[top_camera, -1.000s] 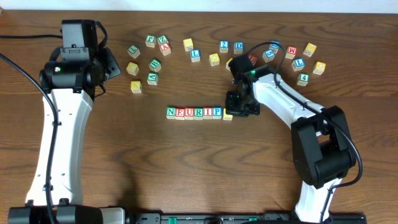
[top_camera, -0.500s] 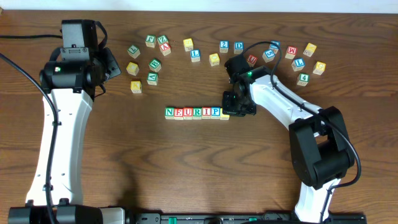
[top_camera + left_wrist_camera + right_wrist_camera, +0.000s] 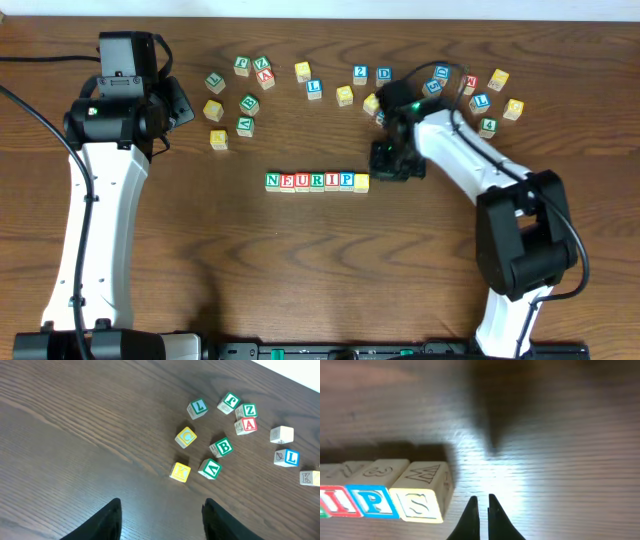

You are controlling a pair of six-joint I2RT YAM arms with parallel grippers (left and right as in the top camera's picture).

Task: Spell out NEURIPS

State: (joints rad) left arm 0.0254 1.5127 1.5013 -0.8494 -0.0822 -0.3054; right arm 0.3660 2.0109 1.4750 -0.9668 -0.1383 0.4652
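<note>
Nearest the arm bases, a row of 7 cubes (image 3: 317, 181) lies on the brown wooden tabletop (image 3: 300, 270), each cube touching the next. In the overhead view it reads N, E, U, R, I, P, S from left to right. The yellow S cube (image 3: 361, 182) closes the row at its right end, flush against the blue P (image 3: 346, 181), with the red I (image 3: 331, 181) beside that. Just to the right of the S cube and apart from it, the right claw (image 3: 484, 509) points down at bare wood. Its 2 fingertips stand almost together, with only a thin slit between them and nothing held.

Further back on the left side, the left claw (image 3: 161, 519) hangs above the tabletop, its 2 fingers (image 3: 112, 520) spread wide and empty. Beyond it lies a loose cluster of cubes: a yellow K (image 3: 180, 472) closest, then a green B (image 3: 221, 447) and a yellow C (image 3: 186, 437), with a red A (image 3: 246, 425) and a green Z (image 3: 246, 410) touching each other behind. Along the far edge more loose cubes spread to the right, among them a blue 2 (image 3: 360, 72) and a blue D (image 3: 384, 74)
</note>
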